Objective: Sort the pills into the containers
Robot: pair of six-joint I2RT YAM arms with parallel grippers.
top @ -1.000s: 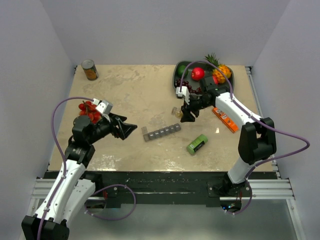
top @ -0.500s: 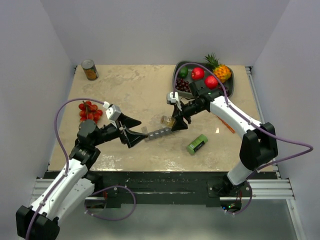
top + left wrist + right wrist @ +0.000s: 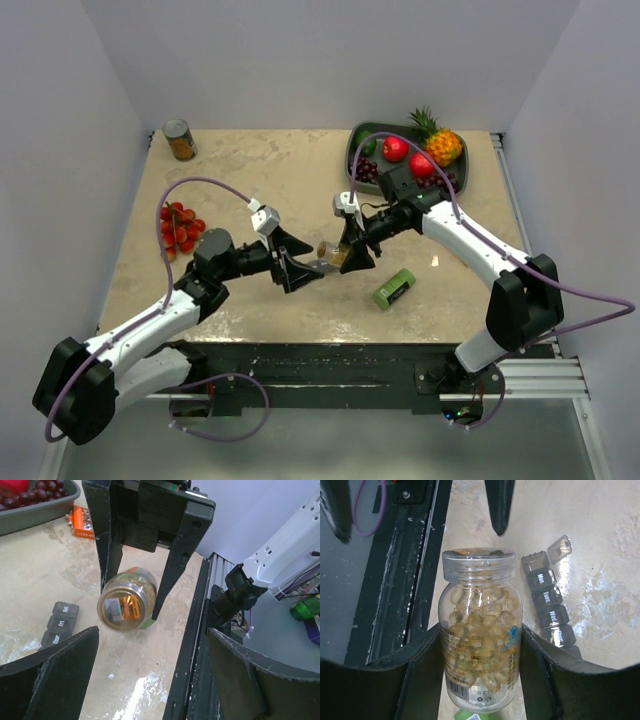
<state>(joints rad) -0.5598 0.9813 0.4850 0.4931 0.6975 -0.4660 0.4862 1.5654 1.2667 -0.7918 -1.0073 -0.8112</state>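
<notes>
**Q:** Top view, status?
**A:** My right pincer point(image 3: 341, 254) is clamped on the bottle point(image 3: 328, 250) and holds it on its side. The cap end points at my left pincer point(image 3: 305, 266), which stands wide just beside that end. What lies beneath the bottle, I can't make out here.

**Q:** Left wrist?
**A:** The cap point(image 3: 125, 611) faces the lens, betw. my spread fingers point(image 3: 55, 675). The containers point(image 3: 61, 625) lie just below-left of the bottle. Probable reason: bottle is presented cap-first so the left can grip and twist.

**Q:** Right wrist?
**A:** Pads flank the bottle's body and leave the cap free. Every visible pill is inside the bottle: pills point(image 3: 480, 612). The strip runs just right of the bottle, one lid point(image 3: 560, 547) raised near the cap end, approx. ready to receive. Next req.: close left on cap, centred. An off-axis grip may twist the bottle in my right.
</notes>
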